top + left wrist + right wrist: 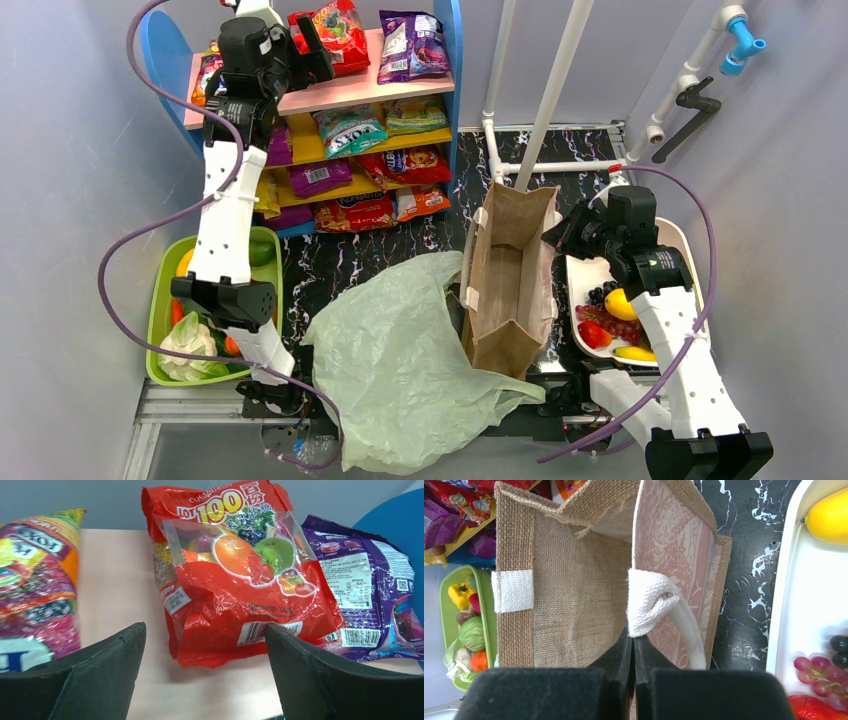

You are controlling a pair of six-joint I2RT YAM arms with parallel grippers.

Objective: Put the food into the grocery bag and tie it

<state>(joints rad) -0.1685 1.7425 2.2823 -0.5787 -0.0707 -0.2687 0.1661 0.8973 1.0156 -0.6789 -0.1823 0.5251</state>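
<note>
The left gripper [205, 630] hangs over the top board of the far-left shelf [120, 580], fingers apart, facing a red snack packet [240, 575]; the right gripper [634, 647] is pinched together on the right wall of the open burlap bag [574, 590]; the grocery bag [400, 360] lies crumpled at near centre, just left of it; the green bin [155, 300] at near left holds a green cabbage [472, 632], an orange piece [479, 661] and a yellow pepper [460, 594]; the white tray [804, 595] at right holds a lemon [829, 515] and grapes [819, 667].

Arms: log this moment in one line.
left jaws open at red snack bag | right jaws shut on brown bag | grocery bag lying untied
</note>
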